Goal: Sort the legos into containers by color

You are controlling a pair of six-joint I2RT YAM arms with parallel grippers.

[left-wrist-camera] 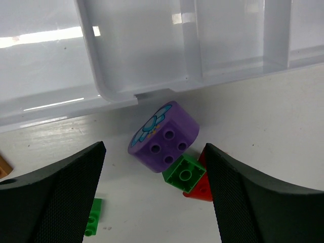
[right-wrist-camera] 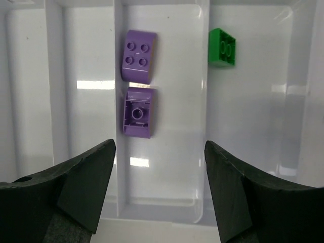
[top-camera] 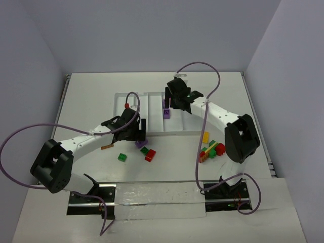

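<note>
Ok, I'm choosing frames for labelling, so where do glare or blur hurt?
Left wrist: white glare streaks on the tray, the purple brick sharp. Right wrist: bright patches on the tray floor, both purple bricks readable. Top external: even light, loose bricks tiny.

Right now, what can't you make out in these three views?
- Top external: the tray's green brick is hidden under the right gripper. The brick pile sits partly behind the right arm, so no count. The tray itself shows.
- Left wrist: the red brick is mostly covered by a loose green brick and a finger. The brown brick is cut by the left edge.
- Right wrist: the tray's outer compartments fall outside the frame.
</note>
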